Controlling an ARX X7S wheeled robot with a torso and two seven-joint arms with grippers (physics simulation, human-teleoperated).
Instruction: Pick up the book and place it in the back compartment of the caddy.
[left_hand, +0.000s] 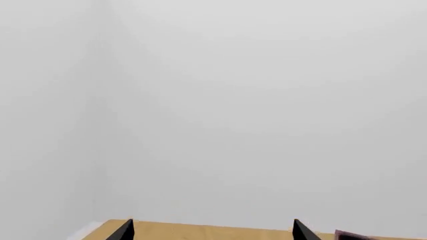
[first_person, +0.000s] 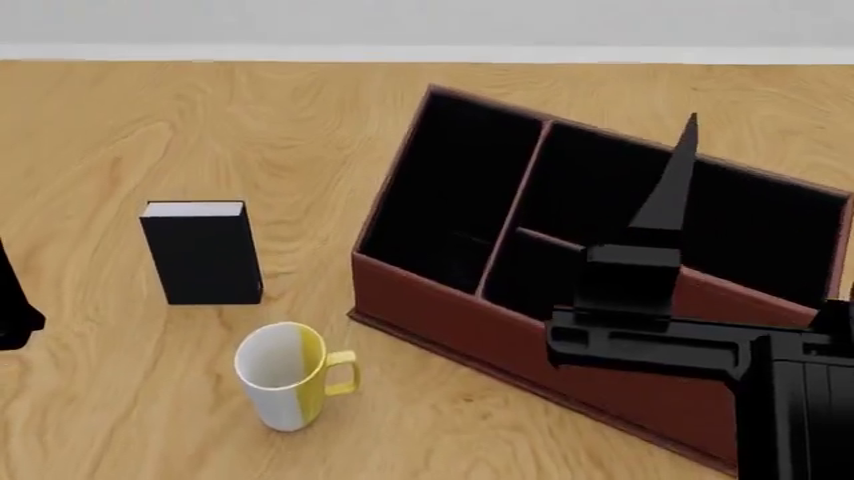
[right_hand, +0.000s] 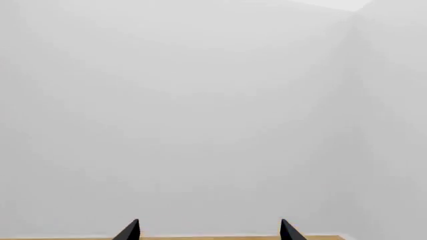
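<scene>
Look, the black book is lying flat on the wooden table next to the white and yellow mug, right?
Not quite. The head view shows the black book standing upright on the wooden table, white page edges on top, not lying flat. The rest holds: the white and yellow mug is near it, a little way in front and apart from it.

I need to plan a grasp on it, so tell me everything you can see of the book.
The book is a thin black hardcover with a white strip of page edges showing along its top. It stands upright on the wooden table, its plain, unmarked cover facing the head camera. It is left of the caddy and behind the mug, apart from both. Nothing touches it but the table. Neither wrist view shows it.
</scene>
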